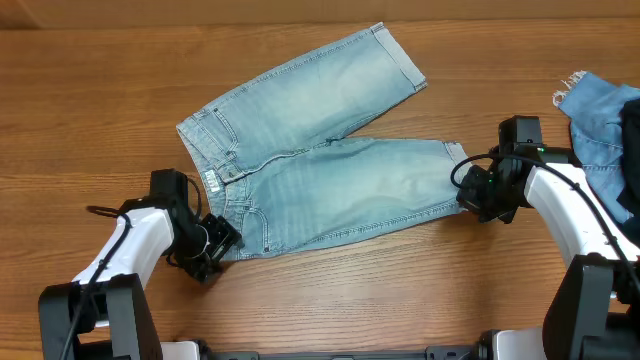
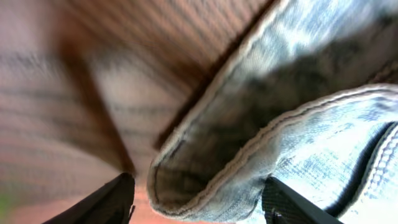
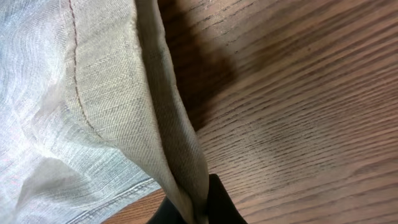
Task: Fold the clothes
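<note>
**A:** What's the shot, quick?

**B:** Two arms at a wood table (image 1: pixel 100 90), one pair of pale jeans (image 1: pixel 330 185) spread flat across the middle. The waistband (image 1: pixel 222 150) is at the left. One leg runs to the right, and the other angles off toward the far side, cuff turned up.

**A:** And the left gripper (image 1: pixel 218 243)?

**B:** It's at the near-left corner of the waistband, low over the table. From the wrist cam its fingers (image 2: pixel 112 202) stand apart, with the corner of the band sitting in the gap between them. I can't see a pinch. That pic is blurry, esp. the wood behind.

**A:** Right gripper (image 1: pixel 468 195)?

**B:** It's at the right end of the near leg, jaws together and clamped on the hem (image 3: pixel 124 93). The wrist cam shows the hem edge pulled up off the wood, w/ the pale inside of the cloth facing the lens and a shadow under it.

**A:** Anything else out there?

**B:** More denim (image 1: pixel 600 125) at the far-right edge of the table, a darker blue w/ a frayed white edge. It's partly cut off by the frame and partly behind the right arm, so I can't tell what kind of garment it is. It lies apart from the jeans, and neither gripper touches it.
</note>
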Controlling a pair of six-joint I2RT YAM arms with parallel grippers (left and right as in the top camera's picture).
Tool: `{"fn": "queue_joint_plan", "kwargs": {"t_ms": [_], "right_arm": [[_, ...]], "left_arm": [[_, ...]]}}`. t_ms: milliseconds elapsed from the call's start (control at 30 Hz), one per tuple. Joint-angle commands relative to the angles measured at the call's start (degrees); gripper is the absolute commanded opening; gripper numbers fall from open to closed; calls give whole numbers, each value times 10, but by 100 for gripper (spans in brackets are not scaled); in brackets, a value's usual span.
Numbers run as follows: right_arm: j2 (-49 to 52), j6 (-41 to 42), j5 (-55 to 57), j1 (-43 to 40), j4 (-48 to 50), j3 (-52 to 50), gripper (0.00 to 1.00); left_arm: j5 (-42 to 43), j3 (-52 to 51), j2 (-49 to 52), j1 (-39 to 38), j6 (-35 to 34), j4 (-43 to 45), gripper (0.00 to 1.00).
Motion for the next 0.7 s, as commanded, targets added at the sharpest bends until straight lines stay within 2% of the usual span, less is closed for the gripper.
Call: {"fn": "queue_joint_plan", "kwargs": {"t_ms": [0,100,233,400,500,600,667], "right_arm": [[-9,1,10,-5,3,14,4],[-9,1,10,-5,3,14,4],[-9,1,10,-5,3,14,4],[-9,1,10,-5,3,14,4],[-9,1,10,-5,3,14,4],[-9,1,10,-5,2,14,4],[-9,1,11,-5,0,14,4]], "left_arm": [[-45,-16,3,-3,-18,32,61],[-67,-16,3,-3,-14,47,50],[-55,-16,3,-3,-14,50,47],[-42,-16,3,-3,-14,47,29],[-36,-16,3,-3,-13,51,15],[-36,-16,1,-3,6,51,6],[-36,-16,-7,-2,20,52,4]]}}
